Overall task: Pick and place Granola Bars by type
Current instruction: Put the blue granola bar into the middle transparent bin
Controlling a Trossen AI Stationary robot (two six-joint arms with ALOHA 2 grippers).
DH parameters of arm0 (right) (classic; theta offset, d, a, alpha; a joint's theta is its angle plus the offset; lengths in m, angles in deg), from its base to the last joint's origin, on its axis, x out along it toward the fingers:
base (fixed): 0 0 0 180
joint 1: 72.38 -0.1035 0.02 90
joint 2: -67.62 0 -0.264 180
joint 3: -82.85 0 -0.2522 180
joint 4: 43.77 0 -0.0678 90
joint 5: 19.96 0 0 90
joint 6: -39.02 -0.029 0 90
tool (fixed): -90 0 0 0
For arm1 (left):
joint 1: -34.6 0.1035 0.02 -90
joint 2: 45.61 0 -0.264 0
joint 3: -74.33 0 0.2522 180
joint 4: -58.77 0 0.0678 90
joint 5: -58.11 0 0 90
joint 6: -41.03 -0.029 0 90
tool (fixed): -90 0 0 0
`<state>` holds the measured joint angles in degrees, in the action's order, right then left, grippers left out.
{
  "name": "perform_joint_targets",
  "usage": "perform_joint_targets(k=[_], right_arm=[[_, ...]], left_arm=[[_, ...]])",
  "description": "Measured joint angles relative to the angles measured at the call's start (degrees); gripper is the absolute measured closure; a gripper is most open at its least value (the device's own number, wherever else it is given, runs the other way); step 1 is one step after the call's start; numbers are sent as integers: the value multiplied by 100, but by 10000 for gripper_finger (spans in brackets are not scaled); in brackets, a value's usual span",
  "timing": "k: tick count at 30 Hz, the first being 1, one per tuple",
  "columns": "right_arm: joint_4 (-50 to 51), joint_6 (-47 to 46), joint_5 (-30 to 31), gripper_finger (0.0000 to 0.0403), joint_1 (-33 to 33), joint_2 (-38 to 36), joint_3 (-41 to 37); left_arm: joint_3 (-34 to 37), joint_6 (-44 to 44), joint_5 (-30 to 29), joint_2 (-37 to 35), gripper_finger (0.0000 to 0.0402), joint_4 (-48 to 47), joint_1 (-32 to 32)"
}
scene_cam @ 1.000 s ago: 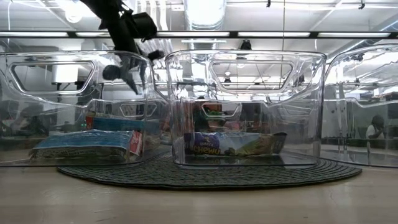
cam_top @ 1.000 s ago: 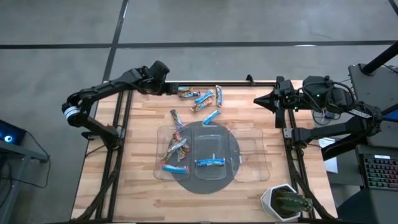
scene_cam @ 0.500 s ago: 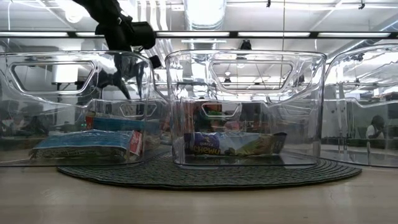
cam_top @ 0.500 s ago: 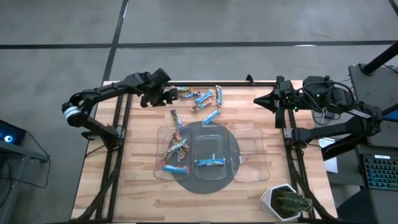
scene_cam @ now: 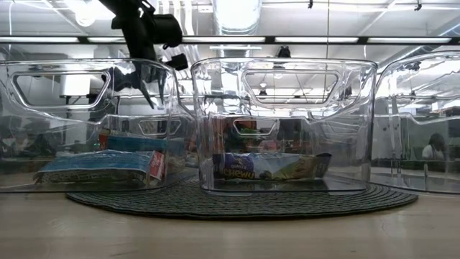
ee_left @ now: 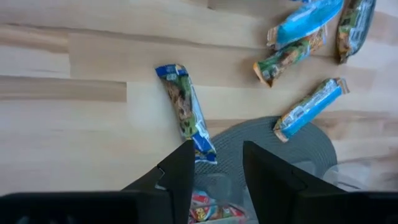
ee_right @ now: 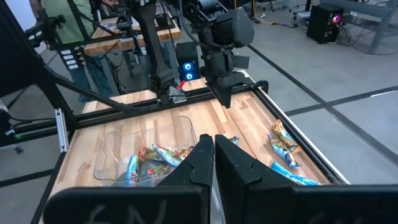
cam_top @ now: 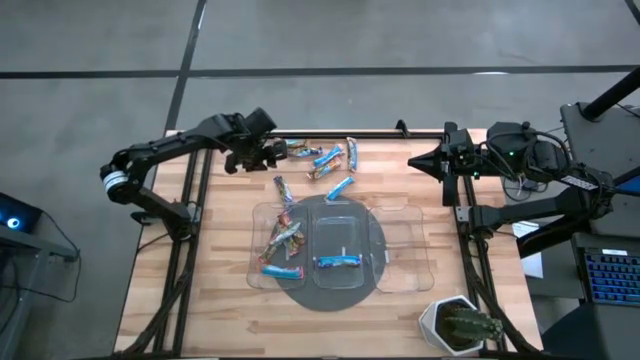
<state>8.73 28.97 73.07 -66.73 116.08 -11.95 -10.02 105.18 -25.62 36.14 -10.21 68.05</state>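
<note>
Several loose granola bars lie flat on the wooden table at its far side, among them blue ones (cam_top: 325, 157) and a blue-green one (ee_left: 186, 112) near the round dark mat (cam_top: 375, 285). My left gripper (cam_top: 262, 155) hangs open above the table, left of this group, pointing steeply down with nothing between its fingers (ee_left: 214, 177). Three clear trays stand in a row. The left tray (cam_top: 255, 215) holds several bars and the middle tray (cam_top: 340, 215) holds one blue bar (cam_top: 338, 263). My right gripper (ee_right: 213, 149) waits shut, high at the table's right.
The right tray (cam_top: 405, 247) stands beside the other two. A potted cactus (cam_top: 460, 325) sits at the near right corner. Black rails (cam_top: 190, 200) run along the table's left and right sides. Bare wood lies left of the trays.
My left gripper has moved from the far left corner toward the near edge and a little right, closer to the loose bars, rolling about its wrist as it went. The bars and trays have stayed where they were.
</note>
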Motion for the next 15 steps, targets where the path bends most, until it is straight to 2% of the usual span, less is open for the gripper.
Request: perform_joint_targets(k=[8,15], right_arm=[[0,11,-2,394,0,0,0],[6,-72,-27,394,2,-8,0]], left_arm=[[-139,-50,216,439,285,177,-321],[-798,-674,112,1075,284,264,-431]])
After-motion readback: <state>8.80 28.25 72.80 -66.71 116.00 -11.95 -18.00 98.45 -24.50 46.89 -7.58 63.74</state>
